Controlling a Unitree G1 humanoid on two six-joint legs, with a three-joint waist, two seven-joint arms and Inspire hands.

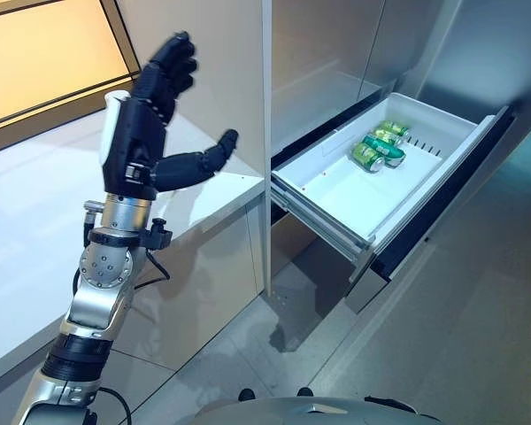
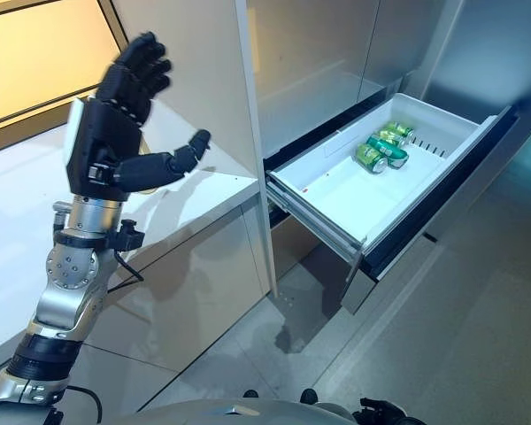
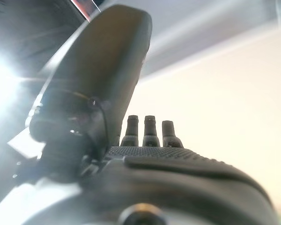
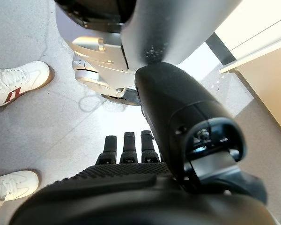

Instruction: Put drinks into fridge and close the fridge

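Green cans (image 1: 379, 144) lie together at the far end of the white fridge drawer (image 1: 336, 190), which stands pulled out; they also show in the right eye view (image 2: 382, 146). My left hand (image 1: 150, 124) is raised above the white counter (image 1: 35, 204), well left of the drawer, with fingers straight and thumb spread, holding nothing. It also shows in the left wrist view (image 3: 150, 133). My right hand (image 4: 126, 147) hangs by my side over the floor with fingers straight and empty.
The drawer's dark front panel (image 1: 442, 208) juts out into the floor space at the right. A tall white cabinet panel (image 1: 221, 80) stands between the counter and the fridge. A person's white shoes (image 4: 14, 79) stand on the grey floor near my right hand.
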